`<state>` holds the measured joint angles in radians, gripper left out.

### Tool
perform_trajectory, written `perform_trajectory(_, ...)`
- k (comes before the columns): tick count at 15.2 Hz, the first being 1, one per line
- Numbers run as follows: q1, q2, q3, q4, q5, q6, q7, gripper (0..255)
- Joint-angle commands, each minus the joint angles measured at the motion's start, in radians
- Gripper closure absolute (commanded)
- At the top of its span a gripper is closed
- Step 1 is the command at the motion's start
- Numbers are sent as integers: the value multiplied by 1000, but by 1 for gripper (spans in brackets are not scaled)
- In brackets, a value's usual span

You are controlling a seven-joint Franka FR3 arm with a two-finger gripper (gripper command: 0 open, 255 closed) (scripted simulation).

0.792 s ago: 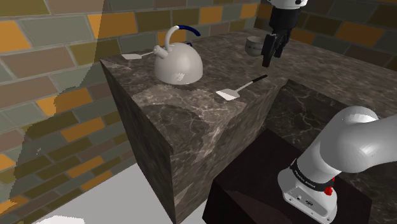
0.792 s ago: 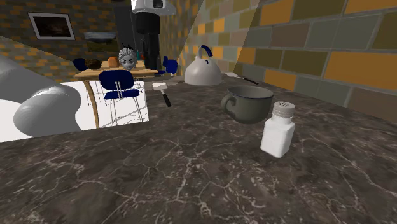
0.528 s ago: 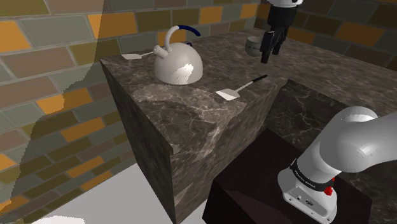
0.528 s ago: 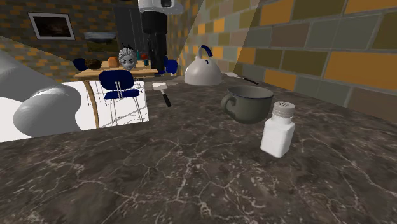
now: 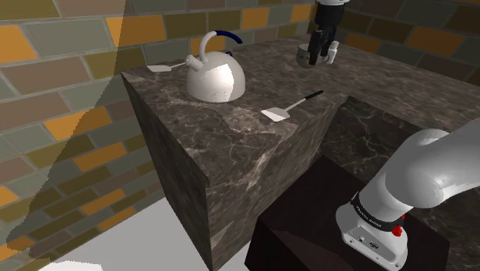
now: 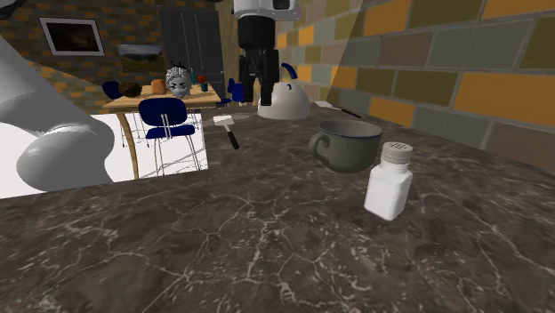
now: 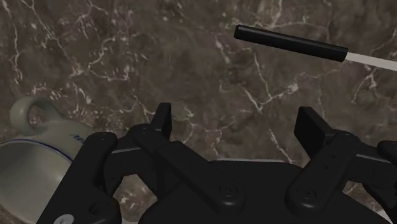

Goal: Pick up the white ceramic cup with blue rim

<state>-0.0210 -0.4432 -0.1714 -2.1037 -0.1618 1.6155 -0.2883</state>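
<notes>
My pincer [image 7: 236, 121] stands wide open, holding nothing; the cup [image 7: 35, 156] sits just beside it, outside the gap.

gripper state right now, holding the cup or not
gripper: open, holding nothing; the cup sits off to its side on the counter, not grasped.

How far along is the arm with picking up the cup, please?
Done: the gripper hangs over the counter close beside the cup. In hand: alignment, since the open fingers stand apart over bare counter with the cup off to one side. Left: centre on the cup, lower, close and lift.
</notes>
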Motion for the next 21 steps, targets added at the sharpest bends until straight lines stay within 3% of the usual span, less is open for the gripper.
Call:
perform_trajectory(1, -6, 62, -33, 54, -4, 13, -50, 0)
perform_trajectory(12, -52, 453, -163, 434, 74, 30, -300, 0)
perform_trajectory(21, -52, 446, -163, 324, 71, 133, -290, 0)
